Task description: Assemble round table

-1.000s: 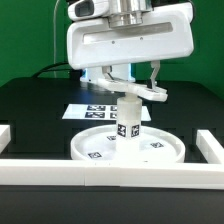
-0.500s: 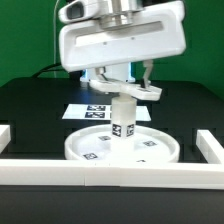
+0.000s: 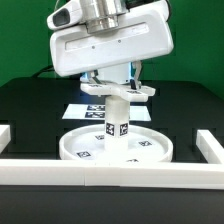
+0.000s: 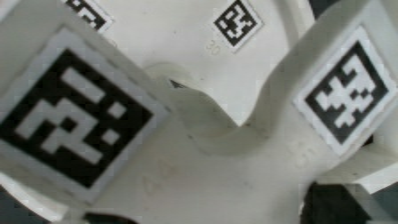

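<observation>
Nearest the exterior camera, a white border bar point(image 3: 110, 172) runs across the front of the black table point(image 3: 30, 110).

Just behind it lies the round disc point(image 3: 68, 150), flat, rim up, about midway across the exterior view.

The cylinder leg point(image 3: 116, 120) stands upright at the disc's middle, bottom end touching the disc floor, long axis vertical. We see no lean.

The cross-shaped foot point(image 3: 124, 91) sits on the leg's top end with its arms lying level. We cannot tell whether it is fully seated or only resting there.

The gripper point(image 3: 115, 82) is already down at the foot. Its fingers drop on either side of the cross, and we read them as clamped on it, though the contact faces are mostly hidden. In the wrist view the foot point(image 4: 214, 110) fills the picture, two tagged arms meeting in a notch, so it sits directly under the palm and very close.

Key relation: foot, leg and disc centre stack directly beneath the gripper on one vertical line. We judge the next move to be a twist of the foot about that line. Any sideways offset would tip the leg or drag the disc.

Farthest back, the marker board point(image 3: 88, 108) lies flat behind the disc.
</observation>
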